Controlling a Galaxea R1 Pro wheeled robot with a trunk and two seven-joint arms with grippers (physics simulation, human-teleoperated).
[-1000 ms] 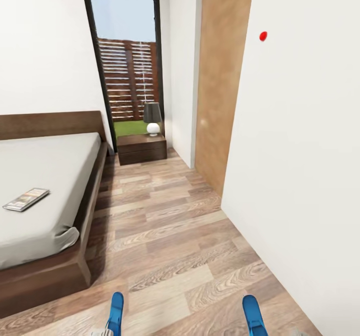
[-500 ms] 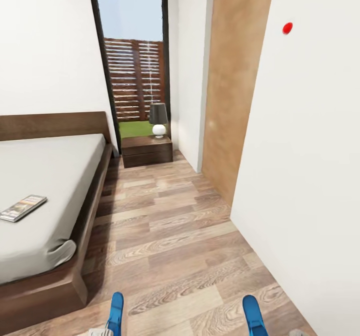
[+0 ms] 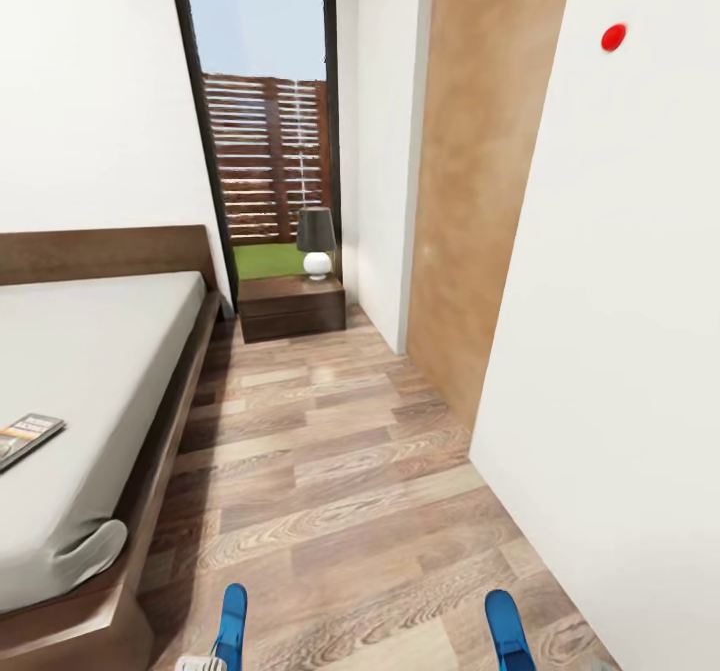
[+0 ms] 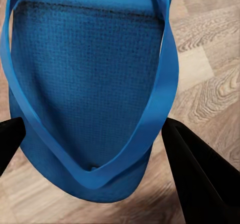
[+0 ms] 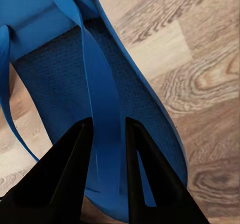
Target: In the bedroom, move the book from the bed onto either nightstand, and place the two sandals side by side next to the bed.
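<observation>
Head view: bedroom aisle, wood-plank floor (image 3: 330, 461) running between the bed (image 3: 120, 591) on the left and a white wall (image 3: 620, 351) on the right. Bed has a dark-brown base and headboard and a light-grey mattress. Book (image 3: 25, 436) lies flat on the mattress, at the left edge of the picture, partly cut off. Nightstand (image 3: 292, 306) stands at the far end of the aisle, just beside the head of the bed, under a tall dark-framed window (image 3: 262, 111) with a slatted fence and grass outside. A lamp (image 3: 316, 241) with a dark shade and round white base sits on the nightstand top. Tan wood panel (image 3: 480, 181) on the right wall, small red dot (image 3: 613, 37) high on the white wall.

Two blue sandals poke up at the bottom edge of the head view: left sandal (image 3: 232, 623) and right sandal (image 3: 508, 629), well apart from each other, both above the floor.

Left wrist view: left end effector (image 4: 95, 154) has its black fingers (image 4: 200, 179) spread on either side of the left sandal (image 4: 90, 83), the thong strap looped between them; cannot tell if the fingers actually press the sole, but the sandal hangs in it over the floor.

Right wrist view: right end effector (image 5: 107, 144) is clamped on the strap of the right sandal (image 5: 55, 78), black fingers (image 5: 65, 174) pinched close on the blue band, sole tilted over the floor planks.
</observation>
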